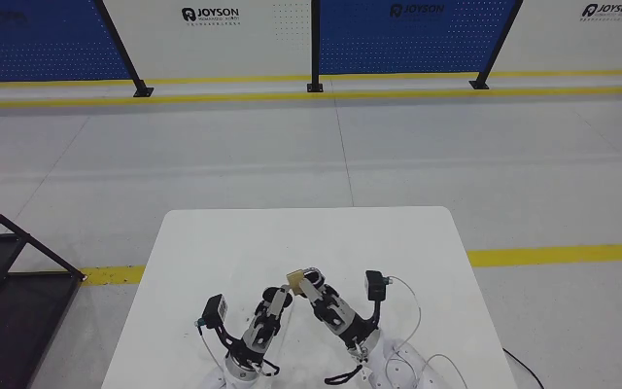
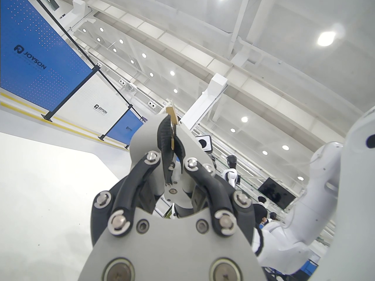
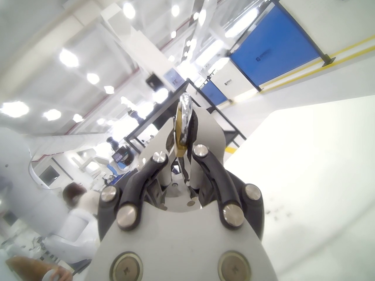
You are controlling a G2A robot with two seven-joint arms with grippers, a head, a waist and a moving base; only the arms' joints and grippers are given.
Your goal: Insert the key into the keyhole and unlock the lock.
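Key: one, clamped in left gripper, just beside padlock.
Padlock: one, clamped in right gripper.
Surface: below padlock, edges well apart.

Print sits on the barrier panels, as a logo plus wordmark. Top view: dark mark on white panel, dark mark on blue panel, and one more on the far-right panel. Both wrist views show the same marks on blue and white panels. The sub-line is too small to read.
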